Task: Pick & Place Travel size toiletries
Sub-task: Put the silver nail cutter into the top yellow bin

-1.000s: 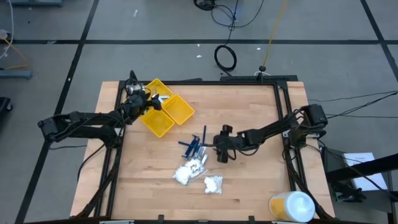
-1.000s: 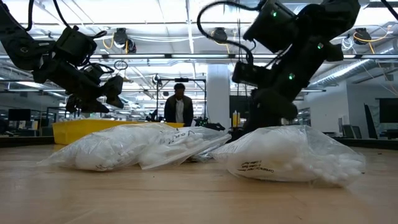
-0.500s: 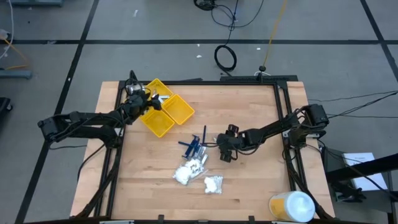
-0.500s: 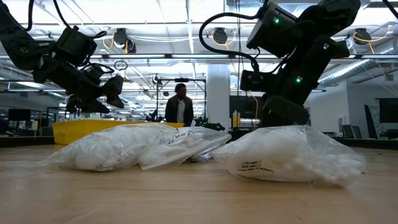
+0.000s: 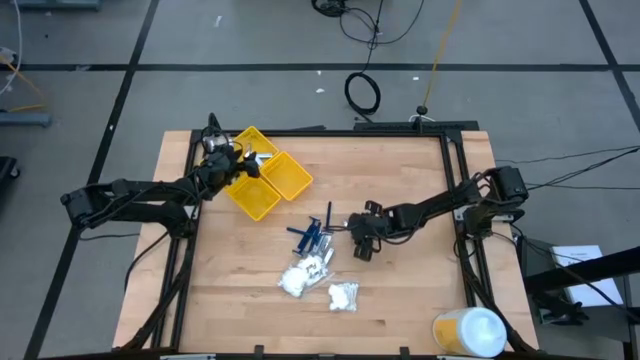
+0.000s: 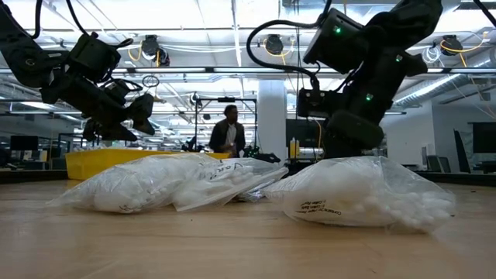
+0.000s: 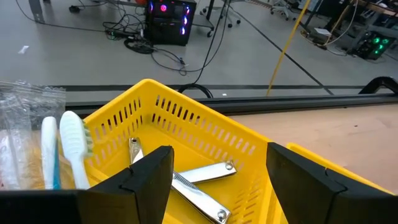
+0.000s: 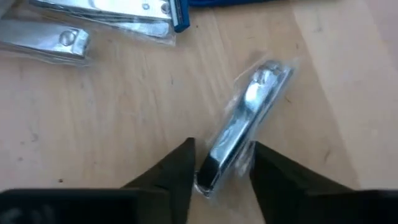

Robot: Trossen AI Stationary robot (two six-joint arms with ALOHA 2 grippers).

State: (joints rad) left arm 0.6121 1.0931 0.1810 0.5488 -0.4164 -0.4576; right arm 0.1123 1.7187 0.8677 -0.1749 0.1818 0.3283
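Lying nearest in the low view are two bags (image 6: 364, 194) of white fluffy lumps, one (image 5: 343, 295) toward the front of the table (image 5: 400, 300) and the other (image 5: 297, 279) just behind and left of it. Sitting at the front right corner is a white-and-yellow container (image 5: 470, 332).

Past the bags, the right gripper (image 8: 222, 163) is closing around a wrapped nail clipper (image 8: 242, 124); its fingers (image 8: 171, 171) are flanking the near end of the packet, narrow gap, and I cannot tell whether they are pinching it yet. The clipper is lying flat on the wood, mid-table, just right of the blue sticks (image 5: 310, 232). More silvery packets (image 8: 99, 22) are lying beyond it, touching a blue stick.

Farther back on the left, the left gripper (image 7: 217, 180) is hovering over the yellow tray (image 5: 268, 186), fingers spread, holding nothing. Two bare clippers (image 7: 193, 180) are lying crossed in the compartment below it. Two bare toothbrushes are standing beside a clear packet in the neighbouring compartment.

A person (image 6: 229, 132) is standing in the room behind.
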